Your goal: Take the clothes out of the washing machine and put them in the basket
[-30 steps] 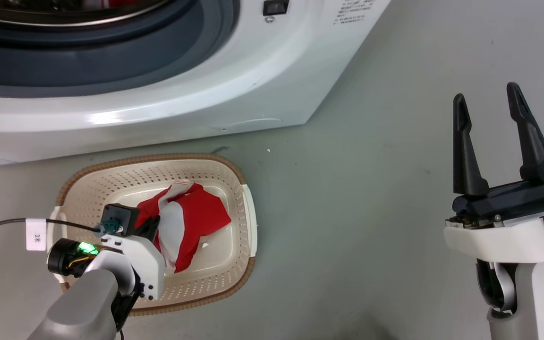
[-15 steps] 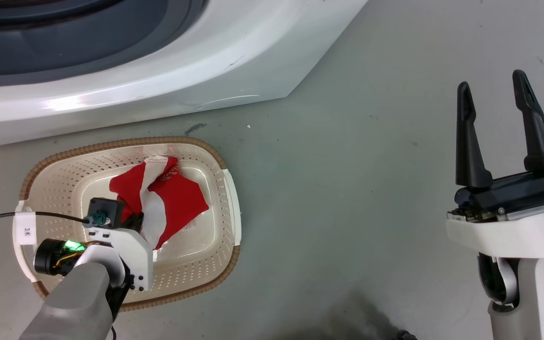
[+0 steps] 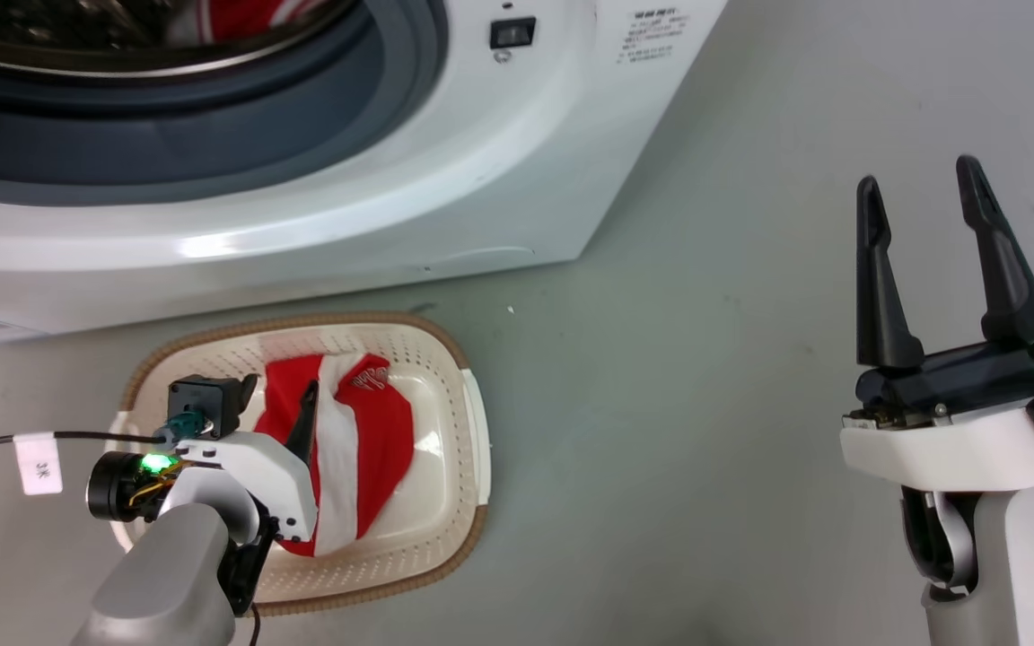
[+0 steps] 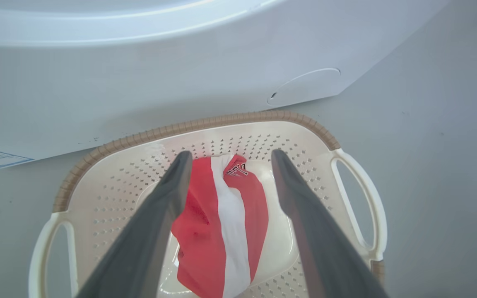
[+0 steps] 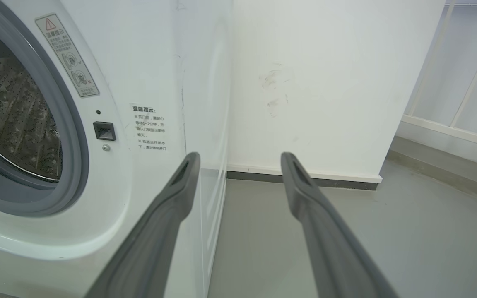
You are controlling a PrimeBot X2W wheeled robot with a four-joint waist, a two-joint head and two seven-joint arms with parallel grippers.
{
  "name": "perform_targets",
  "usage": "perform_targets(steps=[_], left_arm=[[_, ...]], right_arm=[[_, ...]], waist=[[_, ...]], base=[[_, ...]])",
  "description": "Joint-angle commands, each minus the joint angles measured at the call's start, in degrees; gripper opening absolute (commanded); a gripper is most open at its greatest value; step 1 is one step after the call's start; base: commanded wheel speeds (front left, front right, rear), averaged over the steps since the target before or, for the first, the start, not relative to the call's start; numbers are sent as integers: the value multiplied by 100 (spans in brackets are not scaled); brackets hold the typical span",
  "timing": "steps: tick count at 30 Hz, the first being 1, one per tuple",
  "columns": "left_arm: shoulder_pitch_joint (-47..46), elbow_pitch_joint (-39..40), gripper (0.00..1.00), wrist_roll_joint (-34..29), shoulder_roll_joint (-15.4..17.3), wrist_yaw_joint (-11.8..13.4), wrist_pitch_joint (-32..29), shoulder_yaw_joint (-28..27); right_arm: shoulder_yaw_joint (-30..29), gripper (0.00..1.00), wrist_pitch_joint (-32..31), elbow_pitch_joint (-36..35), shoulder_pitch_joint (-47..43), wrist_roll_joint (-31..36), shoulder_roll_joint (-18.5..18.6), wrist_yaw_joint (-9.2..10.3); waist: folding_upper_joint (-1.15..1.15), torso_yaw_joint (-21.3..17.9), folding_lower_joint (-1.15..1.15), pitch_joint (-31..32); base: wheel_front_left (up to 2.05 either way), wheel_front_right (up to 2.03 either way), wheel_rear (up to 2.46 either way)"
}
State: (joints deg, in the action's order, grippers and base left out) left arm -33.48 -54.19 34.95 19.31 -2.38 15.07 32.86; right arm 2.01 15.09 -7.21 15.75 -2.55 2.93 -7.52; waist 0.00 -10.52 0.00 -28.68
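- Relation that matters: 1 red garment [image 3: 239,13] shows inside the drum [image 3: 122,36] of the washing machine [image 3: 481,179], at the far left of the head view. It lies far and above the left gripper [image 4: 231,154]. Too little of it shows to tell its long axis.
- Left gripper: hangs low over the basket [image 4: 242,138], fingers spread wide with nothing between them. Cannot tell if a finger touches cloth.
- Right gripper [image 3: 919,174]: fingers apart and empty, raised over bare floor [image 3: 705,404], off the machine's right corner. Drum mouth sits to its left in the right wrist view.
- Nearer arm, my call: left arm is on the drum's side but low, so it needs a lift and a far reach. Right would have to cross leftward.
- Basket: on the floor just near the machine's front, holding 1 red garment with a broad white band [image 4: 232,223]. Band runs near-far, small lettering at the far end. Garment is fully inside the rim.
- Drum: at least 1 item left, so the task is not done.
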Motion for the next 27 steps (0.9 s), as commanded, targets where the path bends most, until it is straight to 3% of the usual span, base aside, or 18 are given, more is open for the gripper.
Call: perform_targets(steps=[1, 8, 15, 22, 27], left_arm=[[207, 334, 100, -123, 7, 89, 14, -229], [862, 1495, 100, -591, -152, 153, 13, -1137], [1310, 2439, 100, -982, -260, 79, 15, -1924], [917, 3124, 100, -1141, -35, -137, 14, -2314], [152, 3311, 100, -885, 264, -295, -536, -2408]], right_arm=[[-37, 100, 12, 48, -92, 4, -9, 6], [-3, 100, 12, 167, -282, 39, -9, 6], [30, 100, 12, 184, -383, -21, -10, 6], [8, 100, 12, 98, -354, -93, -10, 6], [100, 100, 12, 47, -239, -183, -11, 6]], waist=[[0, 195, 0, 315], [0, 390, 0, 770], [0, 326, 0, 931], [0, 134, 0, 645], [0, -68, 0, 274]], base=[[0, 0, 0], [0, 0, 0], [0, 0, 0], [0, 0, 0], [0, 0, 0]])
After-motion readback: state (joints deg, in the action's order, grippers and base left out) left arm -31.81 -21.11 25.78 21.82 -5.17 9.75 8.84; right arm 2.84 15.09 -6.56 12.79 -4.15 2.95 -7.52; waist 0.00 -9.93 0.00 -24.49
